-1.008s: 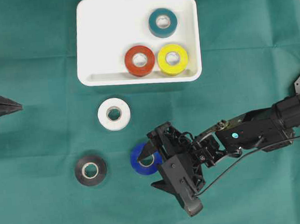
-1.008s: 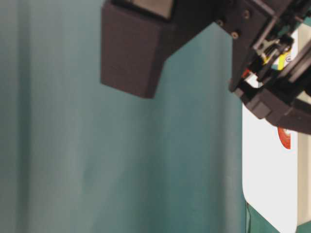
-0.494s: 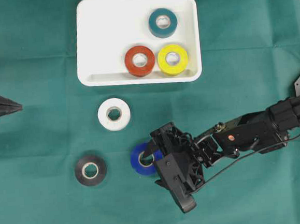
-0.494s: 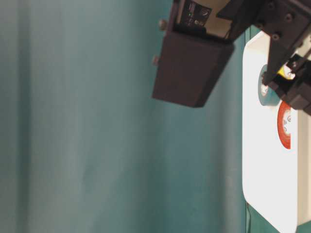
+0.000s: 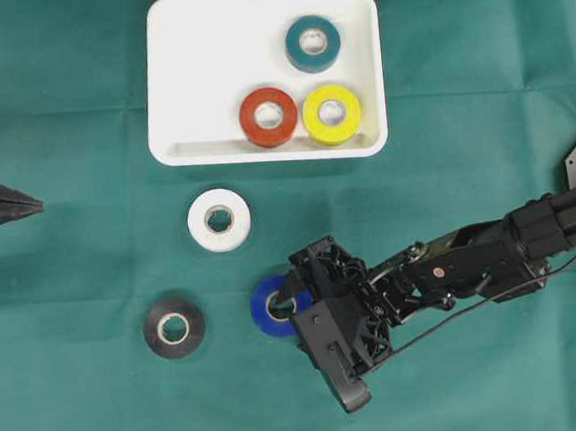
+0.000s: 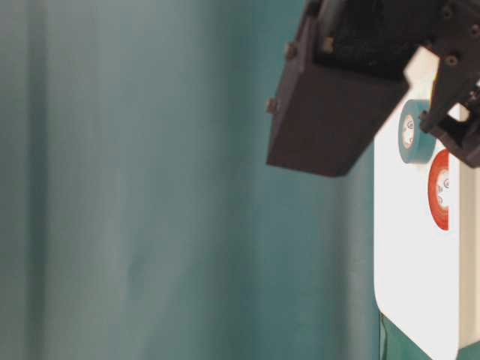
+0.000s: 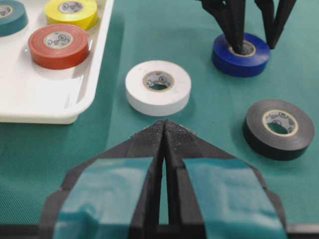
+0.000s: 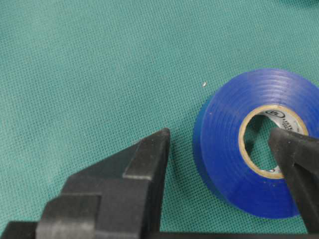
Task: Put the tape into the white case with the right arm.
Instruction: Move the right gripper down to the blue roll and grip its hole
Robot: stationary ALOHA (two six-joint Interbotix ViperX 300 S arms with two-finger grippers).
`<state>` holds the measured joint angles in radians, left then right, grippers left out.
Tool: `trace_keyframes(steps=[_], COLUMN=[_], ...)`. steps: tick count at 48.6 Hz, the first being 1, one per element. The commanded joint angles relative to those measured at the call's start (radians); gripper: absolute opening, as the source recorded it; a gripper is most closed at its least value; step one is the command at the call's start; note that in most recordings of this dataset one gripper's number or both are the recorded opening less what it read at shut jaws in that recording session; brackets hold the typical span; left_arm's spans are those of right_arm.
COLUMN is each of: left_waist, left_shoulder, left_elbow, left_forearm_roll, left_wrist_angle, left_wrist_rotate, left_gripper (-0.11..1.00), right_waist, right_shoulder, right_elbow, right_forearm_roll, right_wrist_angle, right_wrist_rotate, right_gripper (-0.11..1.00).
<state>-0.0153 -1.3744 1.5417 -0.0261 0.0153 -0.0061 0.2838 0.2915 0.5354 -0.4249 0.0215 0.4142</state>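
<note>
Where cloth is woven, glossy blue tape [image 8: 249, 144] (ring-shaped)

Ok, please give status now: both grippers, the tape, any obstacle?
Left gripper shut, parked. Right gripper open, straddling the blue tape's wall, one finger in its core. White case path unobstructed.

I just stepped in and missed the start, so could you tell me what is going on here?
The right gripper is down at the blue tape on the cloth, one jaw in its core, the other outside its wall, not yet clamped. The case already holds teal, red and yellow rolls. White and black rolls wait outside. The left gripper sits shut, apart.
</note>
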Motion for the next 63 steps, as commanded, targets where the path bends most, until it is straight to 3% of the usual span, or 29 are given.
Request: trace_keyframes(steps=[1,8,14,17,49,63], left_waist=[0.002,0.002,0.003,0.003,0.003,0.003], left_shoulder=[0.009,0.009,0.009,0.009,0.009,0.009], left_elbow=[-0.011,-0.011,-0.011,-0.011,-0.011,-0.011], left_forearm_roll=[0.000,0.000,0.000,0.000,0.000,0.002], left_wrist_angle=[-0.011,-0.011,-0.009,-0.011,-0.011,-0.009], left_wrist_rotate=[0.000,0.000,0.000,0.000,0.000,0.000], left_gripper=[0.01,0.01,0.01,0.01,0.01,0.01], right_waist=[-0.005,-0.005,-0.005,-0.005,-0.002,-0.002], right_shoulder=[-0.012,-0.012,-0.012,-0.012,-0.101,-0.156], right_elbow=[-0.017,-0.032,-0.040,-0.041,-0.051,-0.058], right_forearm_roll=[0.000,0.000,0.000,-0.002,-0.005,-0.006], right_wrist_angle=[0.008,0.012,0.006,0.006,0.018,0.107], right_wrist_rotate=[0.002,0.002,0.002,0.002,-0.006,-0.011], right_gripper=[0.42,0.36,0.10,0.03,0.03,0.03])
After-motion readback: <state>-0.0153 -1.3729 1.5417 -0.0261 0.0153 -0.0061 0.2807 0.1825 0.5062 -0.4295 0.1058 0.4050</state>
